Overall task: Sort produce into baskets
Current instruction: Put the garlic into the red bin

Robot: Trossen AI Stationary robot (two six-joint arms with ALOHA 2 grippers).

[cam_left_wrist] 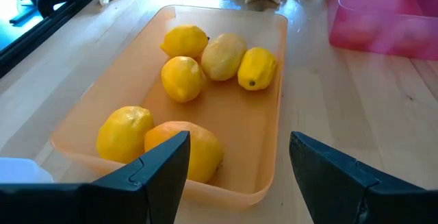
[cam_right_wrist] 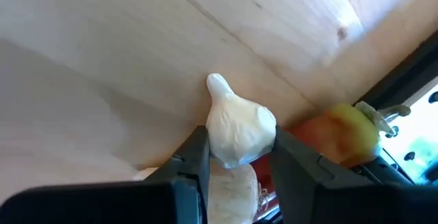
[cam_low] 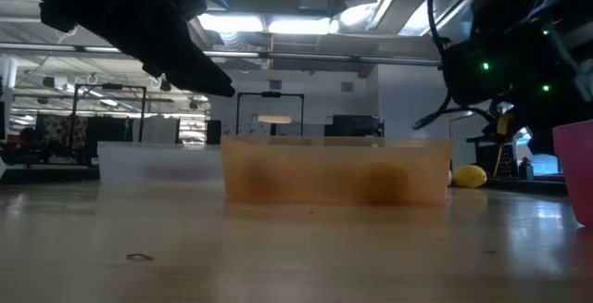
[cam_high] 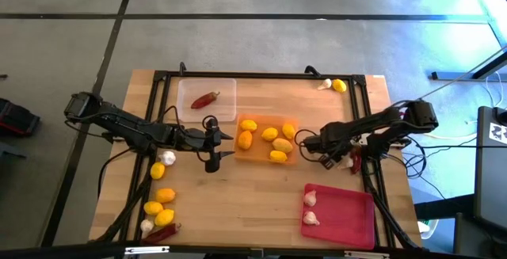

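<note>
Garlic bulb between right pincer fingers, chili beside.

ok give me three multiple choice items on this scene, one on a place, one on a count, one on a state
1. Where is the chili near the table's far edge?
A. in the clear tray
B. in the orange tray
C. in the red tray

2. How many lemons lie in the orange tray?
A. two
B. four
C. eight

3. What is the right gripper doing?
A. hanging open over the red tray
B. closing around a garlic bulb
C. holding a lemon

Answers:
1 A: the chili lies inside the clear tray.
2 B: four lemons show there.
3 B: the garlic bulb sits between its fingers on the table.
</note>
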